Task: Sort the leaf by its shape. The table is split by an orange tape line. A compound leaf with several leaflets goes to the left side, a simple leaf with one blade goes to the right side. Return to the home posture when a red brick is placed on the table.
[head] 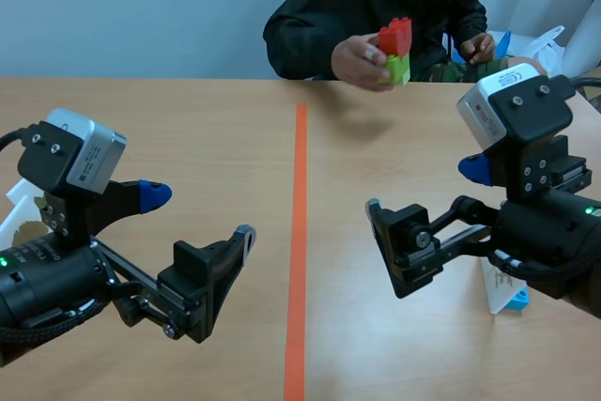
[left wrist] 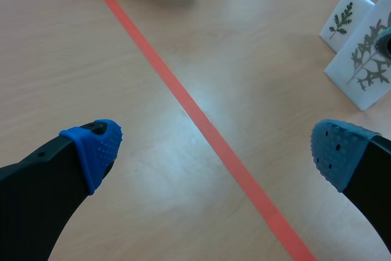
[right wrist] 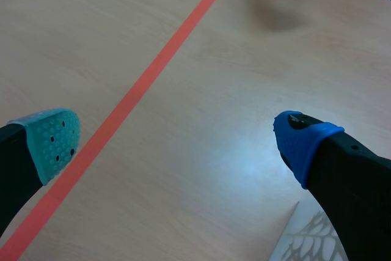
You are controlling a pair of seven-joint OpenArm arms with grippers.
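Note:
Across the table a person's hand (head: 359,61) holds a red brick (head: 395,37) stacked on a green brick (head: 398,69), just above the far edge. Two white cards stand beyond the orange tape line (left wrist: 201,117) in the left wrist view, a smaller one (left wrist: 344,21) and a bigger one (left wrist: 365,65), each showing a finely divided leaf. Another leaf card (right wrist: 313,242) lies close by my right gripper (right wrist: 178,142); it also shows under the right arm as a white card (head: 496,294). My left gripper (head: 197,218) (left wrist: 217,151) and right gripper (head: 423,190) hover open, holding nothing.
The orange tape line (head: 298,232) runs down the middle of the wooden table (head: 207,129). A white card (head: 17,208) pokes out behind the left arm at the table's left edge. White bags (head: 549,44) lie at the far right beside the person.

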